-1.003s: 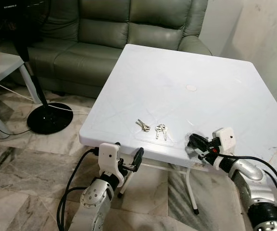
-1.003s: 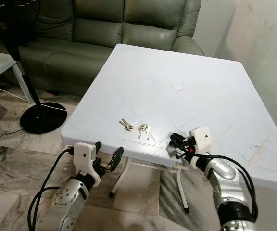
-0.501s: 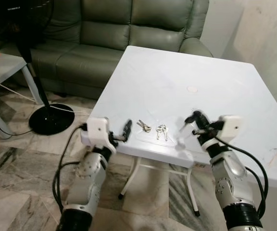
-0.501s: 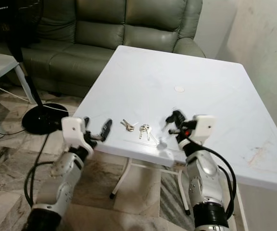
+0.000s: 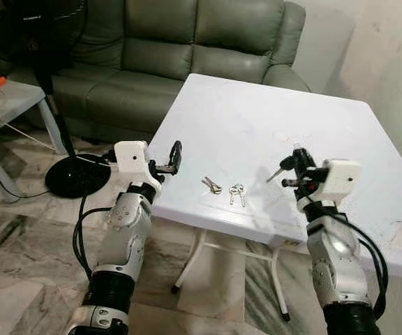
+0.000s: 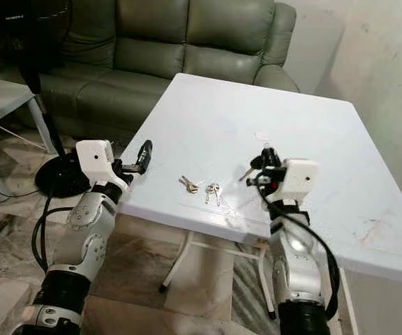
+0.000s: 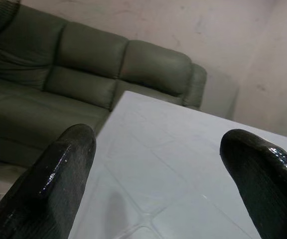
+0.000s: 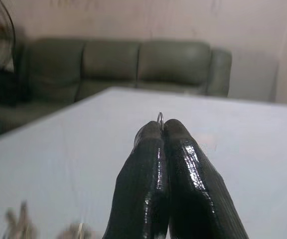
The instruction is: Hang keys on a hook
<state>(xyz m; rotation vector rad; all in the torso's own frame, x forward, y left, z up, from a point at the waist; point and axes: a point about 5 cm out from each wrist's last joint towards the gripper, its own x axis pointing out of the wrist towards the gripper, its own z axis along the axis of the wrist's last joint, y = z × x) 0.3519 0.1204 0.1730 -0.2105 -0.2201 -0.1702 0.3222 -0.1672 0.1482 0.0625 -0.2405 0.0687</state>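
My right gripper [image 5: 295,166] hovers over the white table [image 5: 257,118] near its front edge, shut on a small key [image 5: 275,174] that sticks out to the left. In the right wrist view the fingertips [image 8: 156,130] are pressed together with a thin metal ring [image 8: 160,115] peeking above them. Two more key bunches lie flat on the table: one [image 5: 211,185] to the left, one [image 5: 237,193] beside it. At the table's left front corner my left gripper [image 5: 174,158] is open, its fingers [image 7: 69,149] wide apart with nothing between them.
A green leather sofa [image 5: 180,49] stands behind the table. A black fan base [image 5: 75,178] and a pale side table [image 5: 5,98] are on the left over marble floor. A wall [image 5: 396,56] runs along the right. A small round mark [image 6: 262,135] sits mid-table.
Both arms have risen from about table height to well above it. The right gripper came up over the tabletop, still shut. The two key bunches on the table have not moved.
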